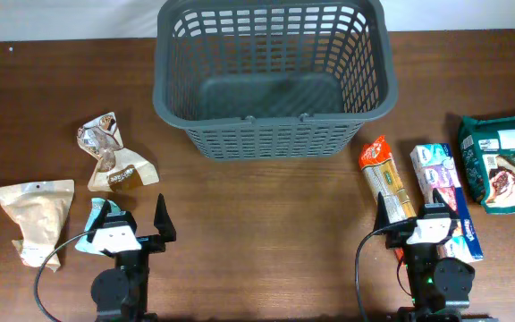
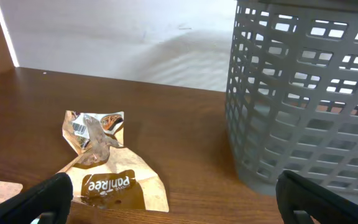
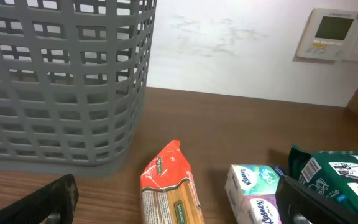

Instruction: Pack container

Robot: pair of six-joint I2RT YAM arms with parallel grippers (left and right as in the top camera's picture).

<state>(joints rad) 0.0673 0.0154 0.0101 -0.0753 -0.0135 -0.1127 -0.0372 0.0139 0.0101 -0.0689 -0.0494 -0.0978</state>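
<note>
Look for the basket [image 1: 271,139] at the far middle of the table [image 1: 266,215], upright, with nothing inside. Note both claws spread wide and holding nothing: left claw [image 1: 132,212] raised at the near edge, partly hiding a teal packet [image 1: 90,217] from above; right claw [image 1: 411,215] raised at the near edge, just beside the pasta [image 1: 384,179].

To pack well, probably take the item nearest the basket on each side first: pasta on the right, crumpled packet [image 1: 110,156] on the left. Grip the pasta across its narrow width near the middle, to avoid tipping. Lift clear of the rim before crossing, given the tall slotted walls. Release low over the base rather than dropping. Lay long, stiff items flat first, saving soft pouches for the top.

Only from overhead: the basket's bare base, most of the tan pouch [image 1: 36,215], the whole spread of goods. Only from the right wrist: a wall panel [image 3: 333,34], plus tissues [image 3: 253,193] and green bag [image 3: 334,174] seen side-on. Clearest from the left wrist: upside-down print on the crumpled packet.
</note>
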